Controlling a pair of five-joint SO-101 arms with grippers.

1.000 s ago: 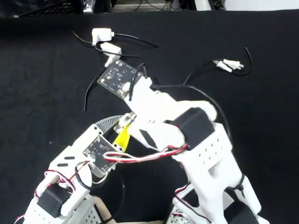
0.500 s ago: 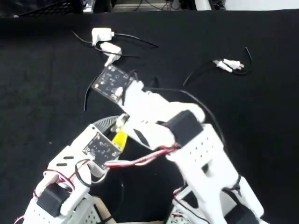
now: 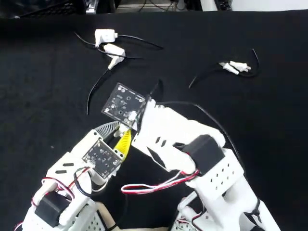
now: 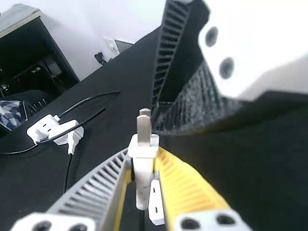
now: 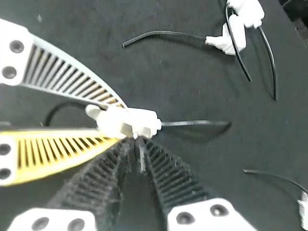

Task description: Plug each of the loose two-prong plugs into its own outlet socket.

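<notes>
My left gripper [image 4: 142, 159], with one grey and one yellow finger, is shut on a white two-prong plug [image 4: 143, 144] whose prongs point away from the wrist. In the high view this gripper [image 3: 122, 138] sits near the table's front centre. The same plug [image 5: 128, 121] shows in the right wrist view, its black cord [image 5: 192, 123] trailing off. My right gripper [image 5: 137, 142] has black fingers pressed together, shut, with the tips right beside the plug. A loose socket [image 3: 105, 35] and plug [image 3: 114, 50] lie at the far left.
Another white plug-and-socket pair [image 3: 236, 66] with a black cord lies at the far right. Thin black cords [image 3: 96, 89] run over the black cloth [image 3: 43, 96] between the far-left pair and the arms. A dark cabinet [image 4: 29, 53] stands beyond the table.
The right arm has drawn back toward the table's front, its wrist board dropping from near the far-left pair to just above the left gripper. The left arm has barely shifted.
</notes>
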